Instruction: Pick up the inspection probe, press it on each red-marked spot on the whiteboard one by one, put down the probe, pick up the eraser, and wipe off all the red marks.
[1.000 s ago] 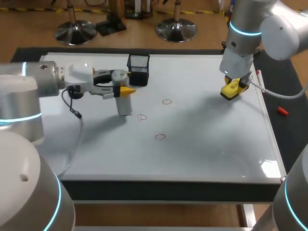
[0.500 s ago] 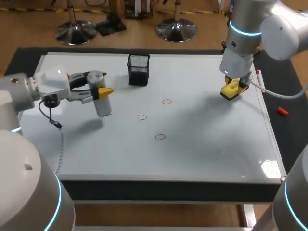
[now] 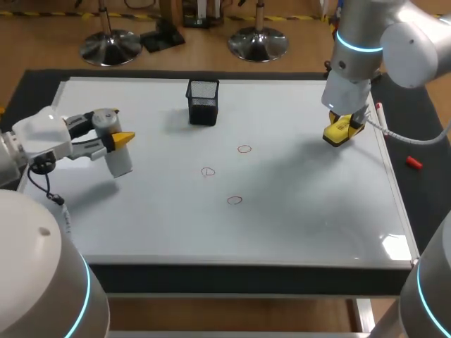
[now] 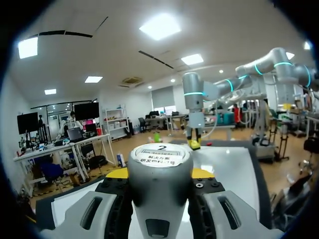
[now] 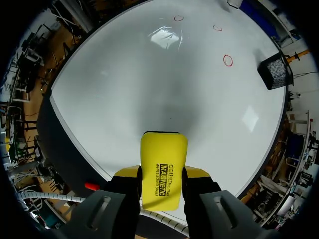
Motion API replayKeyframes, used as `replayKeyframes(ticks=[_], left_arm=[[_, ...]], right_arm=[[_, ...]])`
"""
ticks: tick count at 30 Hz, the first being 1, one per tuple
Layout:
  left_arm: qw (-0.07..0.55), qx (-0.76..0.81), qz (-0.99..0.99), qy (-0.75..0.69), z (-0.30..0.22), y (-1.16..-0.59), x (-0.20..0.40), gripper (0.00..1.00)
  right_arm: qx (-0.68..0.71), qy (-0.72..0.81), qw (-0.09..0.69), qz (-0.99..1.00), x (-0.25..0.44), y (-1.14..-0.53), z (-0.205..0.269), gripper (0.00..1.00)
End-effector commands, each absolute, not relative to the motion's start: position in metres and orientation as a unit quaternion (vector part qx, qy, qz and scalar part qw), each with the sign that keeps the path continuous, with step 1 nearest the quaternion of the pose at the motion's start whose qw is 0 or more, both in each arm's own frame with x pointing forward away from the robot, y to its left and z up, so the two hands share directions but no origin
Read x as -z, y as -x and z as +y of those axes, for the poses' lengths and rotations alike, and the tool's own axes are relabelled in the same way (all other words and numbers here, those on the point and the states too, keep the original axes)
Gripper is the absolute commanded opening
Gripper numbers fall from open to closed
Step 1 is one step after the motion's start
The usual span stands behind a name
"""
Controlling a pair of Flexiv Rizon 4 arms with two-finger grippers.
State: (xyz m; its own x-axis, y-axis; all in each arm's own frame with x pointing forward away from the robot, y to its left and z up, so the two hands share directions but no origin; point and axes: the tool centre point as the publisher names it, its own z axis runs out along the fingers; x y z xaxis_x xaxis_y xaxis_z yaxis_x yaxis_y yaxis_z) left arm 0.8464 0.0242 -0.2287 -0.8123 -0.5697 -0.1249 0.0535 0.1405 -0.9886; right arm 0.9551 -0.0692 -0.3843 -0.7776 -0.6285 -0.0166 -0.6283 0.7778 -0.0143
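My left gripper (image 3: 118,139) is shut on the grey cylindrical probe (image 3: 120,160), held over the left part of the whiteboard (image 3: 296,218), well left of the marks. In the left wrist view the probe (image 4: 159,159) fills the space between the fingers of that gripper (image 4: 159,175). Three red circles (image 3: 244,148), (image 3: 208,171), (image 3: 235,201) sit mid-board. My right gripper (image 3: 343,127) is shut on the yellow eraser (image 3: 338,134) above the board's right side. The right wrist view has the eraser (image 5: 163,167) between its fingers, with the red circles (image 5: 228,60) far ahead.
A black mesh basket (image 3: 203,102) stands at the back of the board, also seen as the basket (image 5: 275,71) in the right wrist view. A pen (image 3: 380,113) lies along the board's right edge. A red object (image 3: 414,163) rests on the dark mat beyond it.
My left arm has carried the probe leftward, away from the red circles to the board's left side. The right arm and eraser have stayed put.
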Motion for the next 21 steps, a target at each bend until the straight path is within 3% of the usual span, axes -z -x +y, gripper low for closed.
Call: replayKeyframes(ticks=[1,21], left_arm=[[0.280,0.623,0.700,0.209,0.037,-0.838,0.224,0.00],[0.287,0.622,0.692,0.230,0.061,-0.844,0.229,0.00]], right_arm=[[0.005,0.334,0.009,0.943,0.383,-0.955,-0.070,0.00],[0.005,0.334,0.009,0.943,0.383,-0.955,-0.070,0.00]])
